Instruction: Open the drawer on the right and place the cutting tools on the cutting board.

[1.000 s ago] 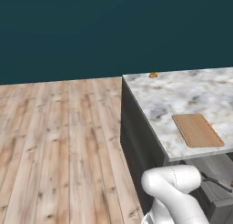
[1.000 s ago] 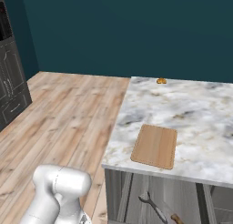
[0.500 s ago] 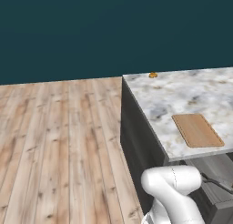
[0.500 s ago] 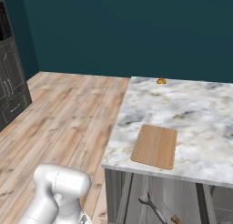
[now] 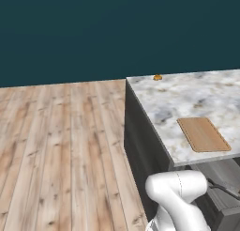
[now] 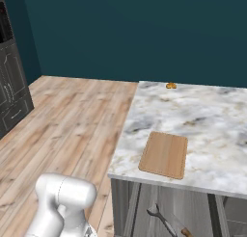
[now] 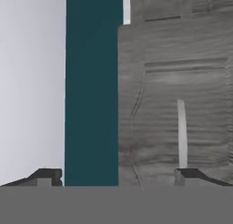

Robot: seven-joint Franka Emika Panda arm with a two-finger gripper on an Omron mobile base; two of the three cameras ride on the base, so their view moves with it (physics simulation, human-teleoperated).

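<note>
The tan cutting board lies flat near the front edge of the marble counter. Under that edge the drawer stands pulled out, its grey inside showing. A slim dark metal cutting tool and a separate tool with a brown handle lie in it. In the hand view my gripper is open with nothing between its fingertips, and it faces a dark grey cabinet front. My white arm is low beside the counter.
A small orange object sits at the counter's far corner. Wooden floor spreads to the left. Dark cabinets stand at the far left. A pale bar handle runs along the cabinet front in the hand view.
</note>
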